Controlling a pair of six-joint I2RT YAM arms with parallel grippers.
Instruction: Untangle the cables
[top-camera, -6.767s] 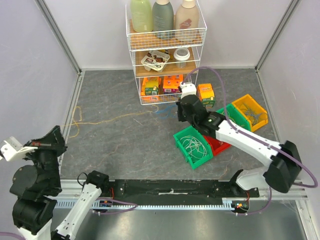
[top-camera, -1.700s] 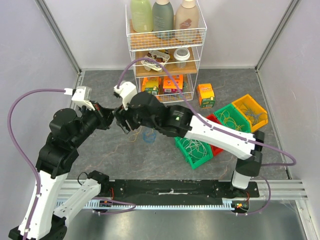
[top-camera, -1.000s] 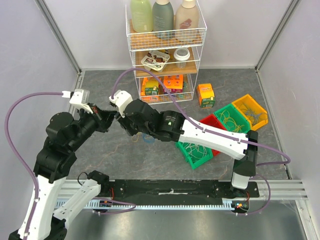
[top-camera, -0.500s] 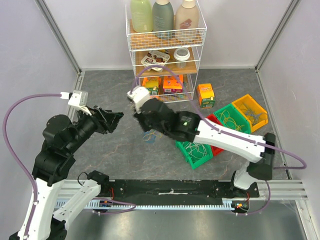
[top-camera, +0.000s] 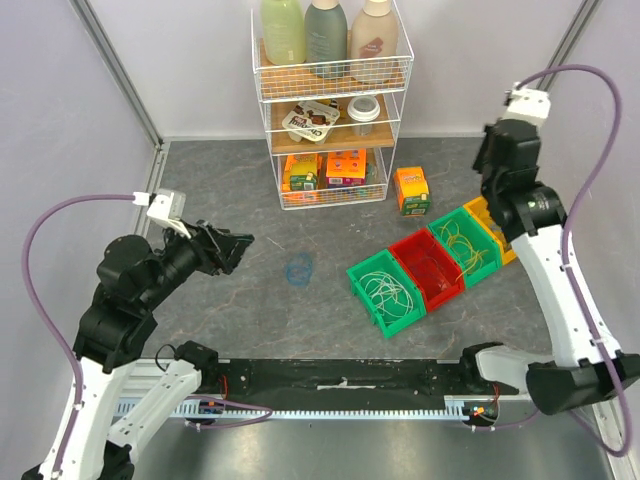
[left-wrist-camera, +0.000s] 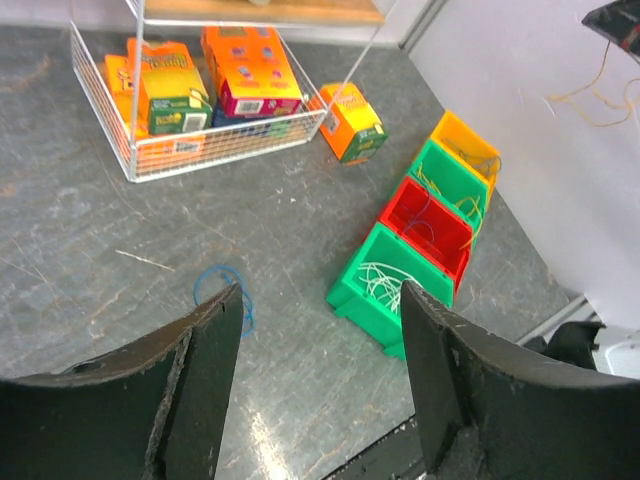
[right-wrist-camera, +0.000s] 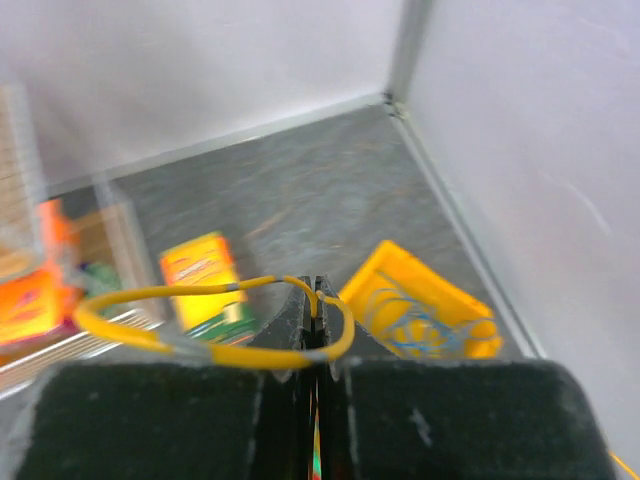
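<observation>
Cables: the two being pulled apart have parted, one high at the far right and one flat on the tabletop (top-camera: 200, 180).
Wire rack (top-camera: 333, 67): stands at the back wall with bottles and boxes on it, untouched.
Right arm: a second ago it reached across to meet the left arm at mid-tabletop. It has now swung away and up to the far right, above the bins.
Right hand (right-wrist-camera: 315, 288): fingers pressed together, pinching the yellow cable (right-wrist-camera: 180, 291), which loops out to one side of the fingertips. The yellow bin (right-wrist-camera: 385, 268) lies below and just ahead.
Left hand (left-wrist-camera: 322, 295): was closed at the meeting point. Its fingers now stand spread with nothing between them, hovering over the tabletop.
Row of bins (top-camera: 366, 302): four of them side by side, at an angle, on the right. The near green one holds white cables (top-camera: 388, 290).
Orange carton (top-camera: 411, 190): sits between rack and bins, out of the way.
Blue cable (top-camera: 299, 266): a small loose loop left alone on the tabletop, just ahead of the left hand.
Meaning: the left hand's release seems to have let the yellow come free of the blue. Dropping the yellow into its bin looks like the next step, and the blue still needs picking up.
</observation>
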